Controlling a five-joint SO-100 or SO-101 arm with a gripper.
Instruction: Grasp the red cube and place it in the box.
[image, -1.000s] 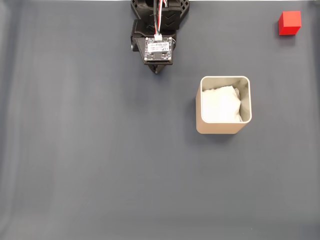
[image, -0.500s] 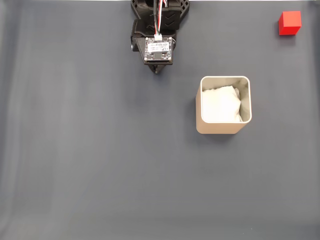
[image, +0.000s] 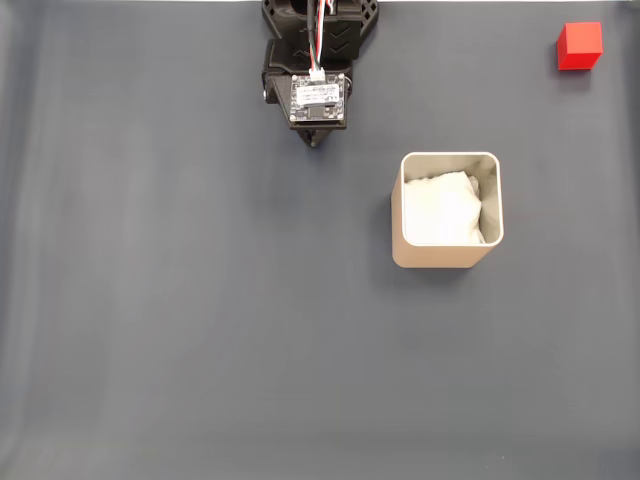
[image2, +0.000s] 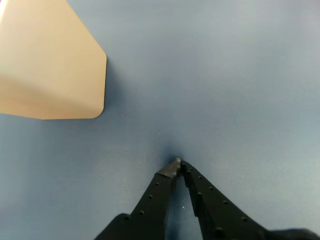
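Fixed view, arm: your arm sits at the top middle of the frame, folded up tight over its base, with a small circuit board facing the camera and red, white and black wires running up off it.
Fixed view, gripper: just the dark tip of the gripper pokes out below that board, hanging over the mat. From up here you can't really judge the fingers.
Fixed view, red cube: the red cube is way off in the top right corner, sitting flat on the mat, well apart from both the arm and the box.
Fixed view, box: the box stands upright right of centre, below and to the right of the gripper tip, nothing touching it. Beige walls, rounded corners, and you can see the white padding bunched up inside.
Fixed view, mat: a plain dark grey mat covers the whole table.
Wrist view, gripper: here your gripper comes in from the bottom edge, two black fingers meeting at the tips, so it's clenched on nothing.
Wrist view, box: a beige outer wall of the box takes up the upper left, with one rounded corner pointing toward the fingers, near them but clearly apart.
Wrist view, mat: the mat reads blue-ish here.
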